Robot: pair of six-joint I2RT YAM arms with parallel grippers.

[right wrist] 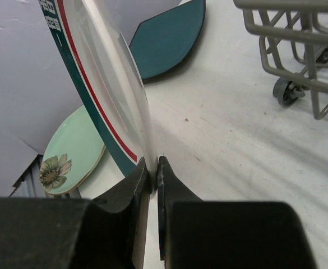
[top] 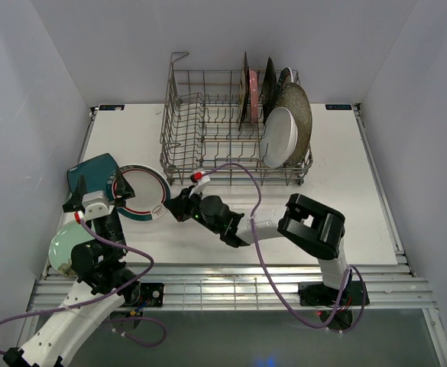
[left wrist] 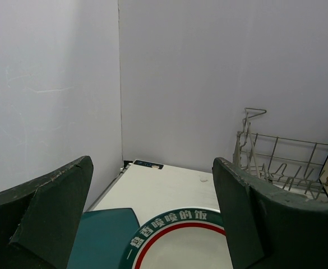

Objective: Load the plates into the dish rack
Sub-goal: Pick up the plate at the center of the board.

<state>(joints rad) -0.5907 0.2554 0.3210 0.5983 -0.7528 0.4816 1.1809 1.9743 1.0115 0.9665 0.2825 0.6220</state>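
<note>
The dish rack point(top: 208, 130) stands at the back centre. Several plates stand upright in its right end, among them a white oval plate point(top: 279, 138) and a speckled grey plate point(top: 303, 115). My right gripper point(top: 173, 208) is shut on the right rim of a teal-rimmed round plate point(top: 140, 191); the right wrist view shows the rim point(right wrist: 96, 73) pinched between the fingers point(right wrist: 152, 171) and tilted up. My left gripper point(top: 99, 191) is open and empty above the plate's left side point(left wrist: 180, 246). A teal square plate point(top: 93, 174) lies partly under it. A pale green plate point(top: 64, 248) lies at the near left.
Grey walls close in the left, back and right of the white table. The rack has small wheels point(right wrist: 287, 92) and a tall wire loop at its back-left corner point(top: 179, 57). The left arm's base and purple cables point(top: 261, 252) lie along the near edge.
</note>
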